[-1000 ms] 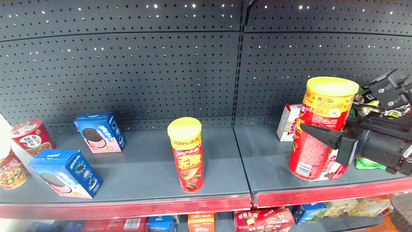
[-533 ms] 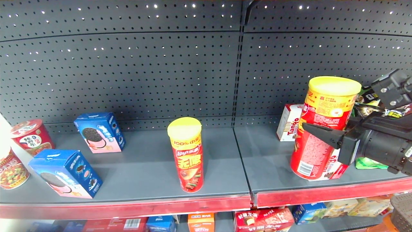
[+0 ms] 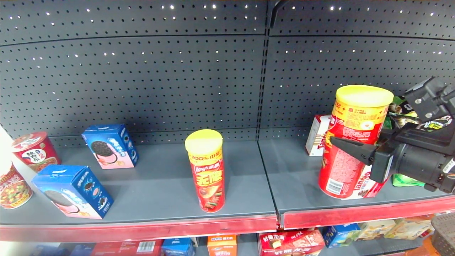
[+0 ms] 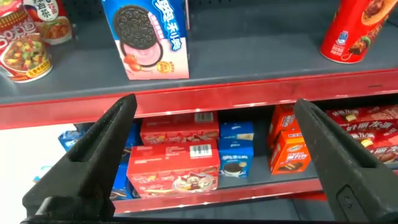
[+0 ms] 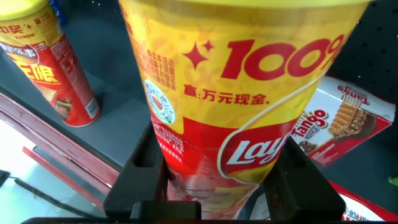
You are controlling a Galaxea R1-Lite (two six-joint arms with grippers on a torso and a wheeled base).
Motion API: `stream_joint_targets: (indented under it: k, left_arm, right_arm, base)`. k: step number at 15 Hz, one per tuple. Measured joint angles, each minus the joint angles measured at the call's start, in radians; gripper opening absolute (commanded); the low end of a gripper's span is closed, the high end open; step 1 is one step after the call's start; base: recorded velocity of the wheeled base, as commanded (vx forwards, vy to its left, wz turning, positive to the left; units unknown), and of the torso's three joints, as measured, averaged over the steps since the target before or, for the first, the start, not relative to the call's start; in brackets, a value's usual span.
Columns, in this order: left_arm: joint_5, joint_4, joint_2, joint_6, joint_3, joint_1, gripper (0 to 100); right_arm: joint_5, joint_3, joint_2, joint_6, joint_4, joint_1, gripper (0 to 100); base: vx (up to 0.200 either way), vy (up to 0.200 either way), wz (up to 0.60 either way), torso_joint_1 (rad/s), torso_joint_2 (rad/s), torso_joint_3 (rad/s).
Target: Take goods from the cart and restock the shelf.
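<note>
The dark grey shelf (image 3: 160,185) with its red front edge carried some of the goods. On its right part, near the front edge, the large chip can (image 3: 355,117) was upright: a wide red tube with a yellow band at the top and a yellow lid. The right gripper (image 5: 221,177) was clamped around its middle, one finger on each side. In the head view the far finger was hidden behind the can, and I could not tell if the can's base touched the shelf. The left gripper (image 4: 214,106) hung in front of the shelf's red edge, its fingers wide apart and holding nothing. A slim chip can (image 3: 206,170) stood in the middle, well apart to the left. Behind the large can a wafer box (image 3: 316,137) was half covered. At the far left a noodle cup (image 3: 12,188) was cut off by the picture's edge. Compared with half a second before, the large can and its gripper had shifted a little to the left.
</note>
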Motion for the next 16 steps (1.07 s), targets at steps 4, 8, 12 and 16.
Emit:
stream_joint_targets:
  k: [4, 8, 12, 16]
  left_arm:
    - [0.0, 0.0, 0.0, 0.0, 0.0, 0.0, 100]
    - [0.0, 0.0, 0.0, 0.0, 0.0, 0.0, 100]
    - [0.0, 0.0, 0.001, 0.0, 0.0, 0.0, 100]
    - [0.0, 0.0, 0.001, 0.0, 0.0, 0.0, 100]
  right_arm:
    - [0.009, -0.008, 0.056, -0.033, -0.059, 0.002, 0]
    - [0.008, -0.016, 0.089, -0.032, -0.058, 0.003, 0]
    - [-0.029, -0.088, 0.17, -0.031, -0.063, 0.01, 0]
    - [-0.046, -0.145, 0.276, 0.047, -0.168, 0.037, 0]
  base:
    - [0.0, 0.0, 0.0, 0.0, 0.0, 0.0]
    - [0.0, 0.0, 0.0, 0.0, 0.0, 0.0]
    - [0.0, 0.0, 0.0, 0.0, 0.0, 0.0]
    - [0.0, 0.0, 0.0, 0.0, 0.0, 0.0]
